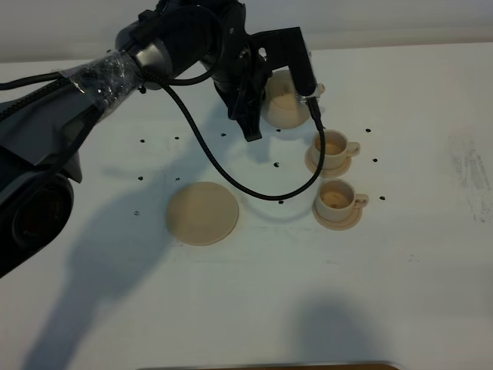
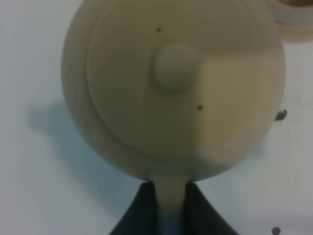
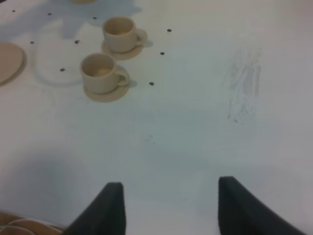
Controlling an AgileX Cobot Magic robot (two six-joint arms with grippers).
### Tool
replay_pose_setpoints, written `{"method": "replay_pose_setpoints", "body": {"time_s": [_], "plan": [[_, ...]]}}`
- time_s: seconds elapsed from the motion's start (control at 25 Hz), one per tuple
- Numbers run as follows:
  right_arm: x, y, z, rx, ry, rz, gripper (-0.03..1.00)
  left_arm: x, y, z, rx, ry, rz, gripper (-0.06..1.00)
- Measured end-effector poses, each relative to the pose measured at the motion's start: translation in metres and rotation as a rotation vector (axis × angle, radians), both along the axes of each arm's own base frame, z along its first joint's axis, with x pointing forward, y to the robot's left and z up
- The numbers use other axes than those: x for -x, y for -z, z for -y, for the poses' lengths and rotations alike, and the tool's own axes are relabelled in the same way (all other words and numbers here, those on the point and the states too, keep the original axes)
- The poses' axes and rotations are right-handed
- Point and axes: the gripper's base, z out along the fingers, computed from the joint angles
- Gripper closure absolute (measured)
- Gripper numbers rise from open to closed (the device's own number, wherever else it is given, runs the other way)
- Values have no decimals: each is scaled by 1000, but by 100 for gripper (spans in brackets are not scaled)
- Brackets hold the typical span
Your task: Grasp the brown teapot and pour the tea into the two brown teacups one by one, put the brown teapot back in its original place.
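Beige ceramic teapot (image 2: 172,100), squat, round, smooth

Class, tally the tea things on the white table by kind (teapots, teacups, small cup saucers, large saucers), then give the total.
Teapot: 1
Teacups: 2
Cup saucers: 2
Large saucer: 1
Total: 6

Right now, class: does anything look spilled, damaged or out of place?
A grey smudge on the table, right of the cups, looks like a scuff. The plate is bare because the left gripper holds the teapot. No spill shows.
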Motion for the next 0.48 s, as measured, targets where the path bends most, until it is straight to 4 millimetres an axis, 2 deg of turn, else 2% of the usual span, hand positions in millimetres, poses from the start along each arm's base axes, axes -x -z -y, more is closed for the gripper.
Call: {"method": "replay_pose_setpoints", "body": {"time_s": [0.48], "plan": [[0, 0, 0, 0, 0, 0, 53, 9, 0, 14, -36, 1, 30, 86]]}}
